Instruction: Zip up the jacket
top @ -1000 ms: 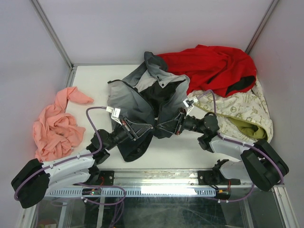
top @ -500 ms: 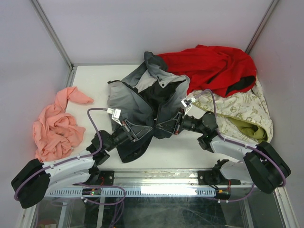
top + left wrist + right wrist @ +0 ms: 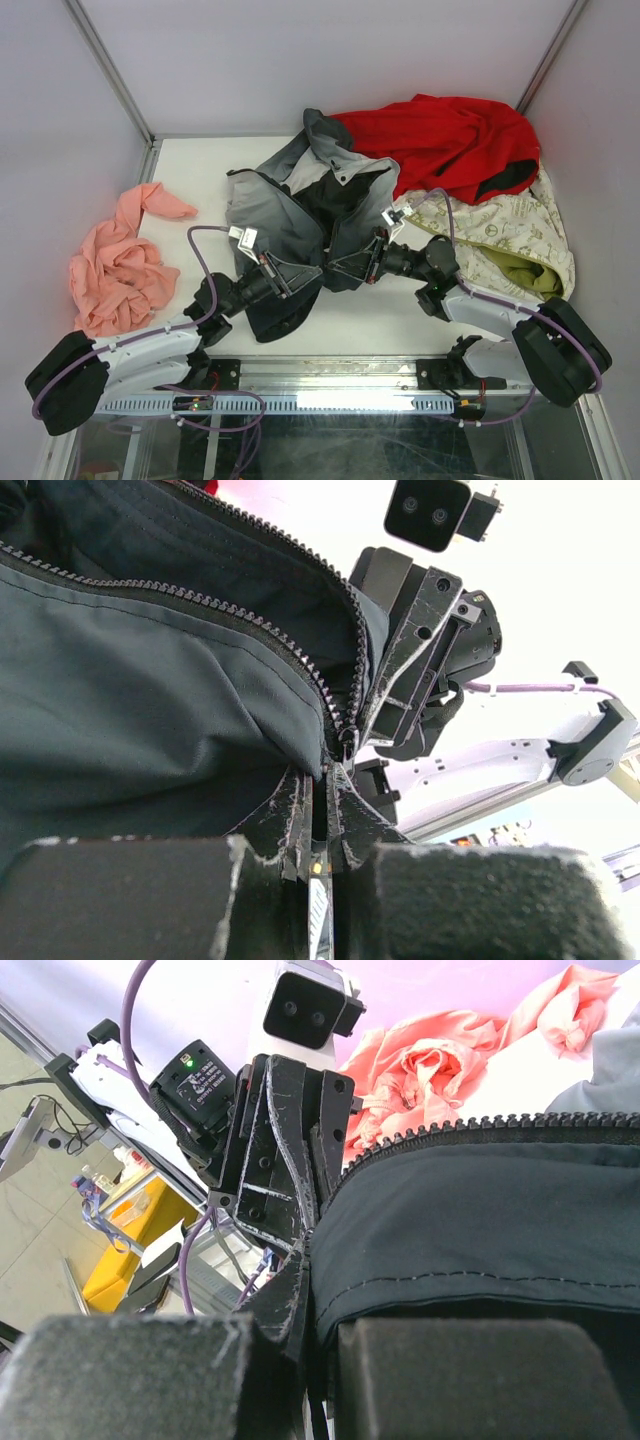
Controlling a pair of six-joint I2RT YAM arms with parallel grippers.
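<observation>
Jacket (image 3: 300, 215) lay crumpled in middle of surface (image 3: 190, 175), front open. Fabric thin, soft, light, probably slippery. Left fingers (image 3: 130, 900) clenched on hem below zipper (image 3: 200, 600). Right fingers (image 3: 480, 1380) clenched on opposite front edge. Best hold seemed hem on both sides of zipper, pulled taut.

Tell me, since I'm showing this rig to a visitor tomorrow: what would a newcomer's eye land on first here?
The large charcoal and light grey jacket sprawled mid-table draws the eye, with the left gripper and right gripper meeting tip to tip at its near hem, both pinched shut on its fabric by the dark zipper. Next come the bright red garment at the far right and the crumpled salmon-pink cloth on the left.
</observation>
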